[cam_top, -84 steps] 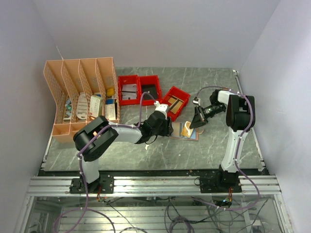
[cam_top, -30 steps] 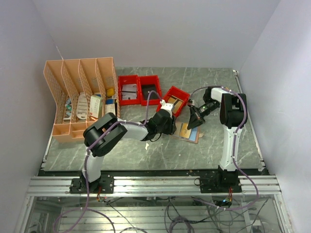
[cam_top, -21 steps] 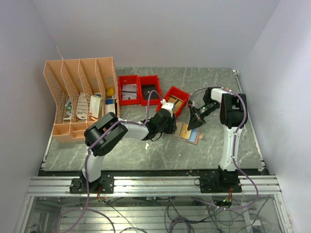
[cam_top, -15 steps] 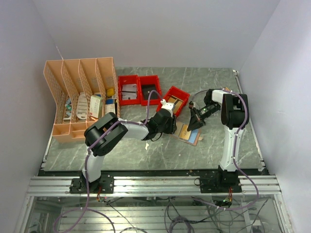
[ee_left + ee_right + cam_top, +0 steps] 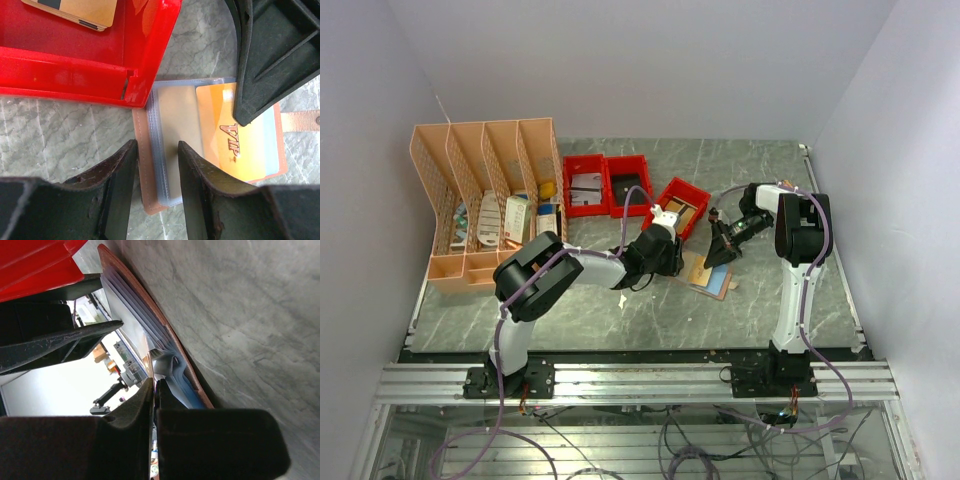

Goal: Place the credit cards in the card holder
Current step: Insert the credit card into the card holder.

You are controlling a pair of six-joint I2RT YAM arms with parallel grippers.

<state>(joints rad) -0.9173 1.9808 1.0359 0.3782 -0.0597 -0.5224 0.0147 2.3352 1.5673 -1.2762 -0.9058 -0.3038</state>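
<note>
**Position.** The holder (image 5: 172, 120) lies open on the desk (image 5: 50, 135), right of centre and about midway between the near and far edges. Its top left corner touches the corner of the red bin (image 5: 75, 65), and its tab (image 5: 300, 121) points toward the right edge.

**Claws.** My left claw (image 5: 156, 146) stands about half open and grips nothing. Its fingers straddle the holder's left margin, one on the leather border and one on the clear sleeves. I cannot tell how hard they press. My right claw (image 5: 154, 382) is closed, and I judge the thin edge of the orange card (image 5: 240, 145) is pinched between its fingers. The card lies over the right-hand sleeves.

**Step in hand, as I judge it.** The card is being fed into a sleeve.
- Pin the holder flat with the left claw so it does not slide toward the bin.
- Hold the card low and nearly parallel to the sleeve mouth, and lead with one corner.
- Push along the sleeve's length, not down into the leather.
- Release only once the card is well seated.

**Outstanding.** A second card (image 5: 75, 10), tan with a dark stripe, is in the bin.

**Writing.** The orange card reads "VIP" in slanted dark red letters. I find no other legible writing.
</note>
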